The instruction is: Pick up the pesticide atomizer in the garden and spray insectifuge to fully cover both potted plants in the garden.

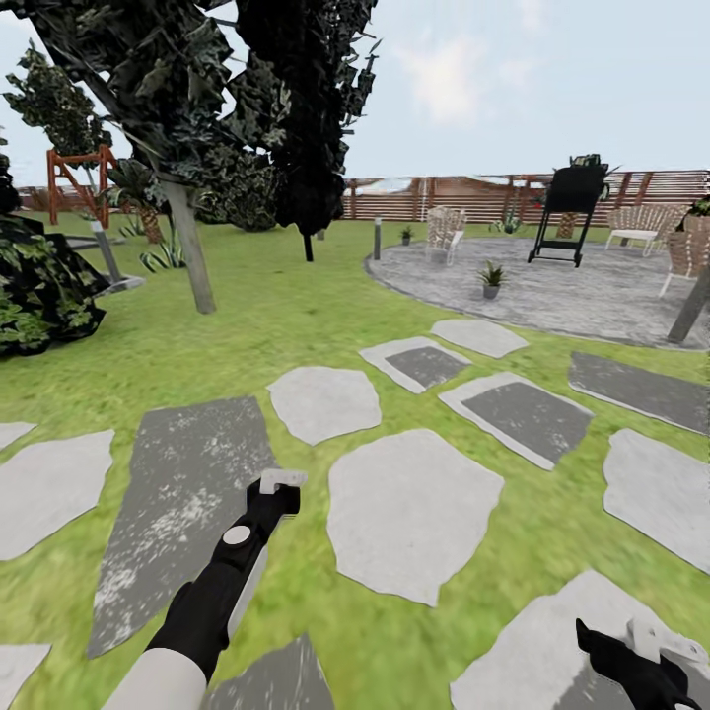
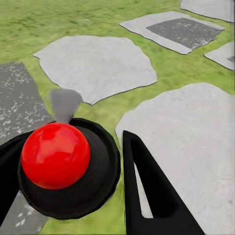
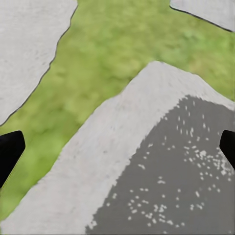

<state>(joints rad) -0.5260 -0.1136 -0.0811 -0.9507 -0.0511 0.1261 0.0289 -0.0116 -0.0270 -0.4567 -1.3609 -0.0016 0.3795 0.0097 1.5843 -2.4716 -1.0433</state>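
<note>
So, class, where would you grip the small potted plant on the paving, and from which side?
Probably the grey pot, low, from the near side: its leaves fan out above, and bare paving lies in front.

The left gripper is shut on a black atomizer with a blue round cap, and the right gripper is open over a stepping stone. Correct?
Not quite. The round cap on the black atomizer is red, not blue, as the left wrist view shows. The rest holds: the left gripper is shut on it, and the right gripper is open over a grey stepping stone.
</note>
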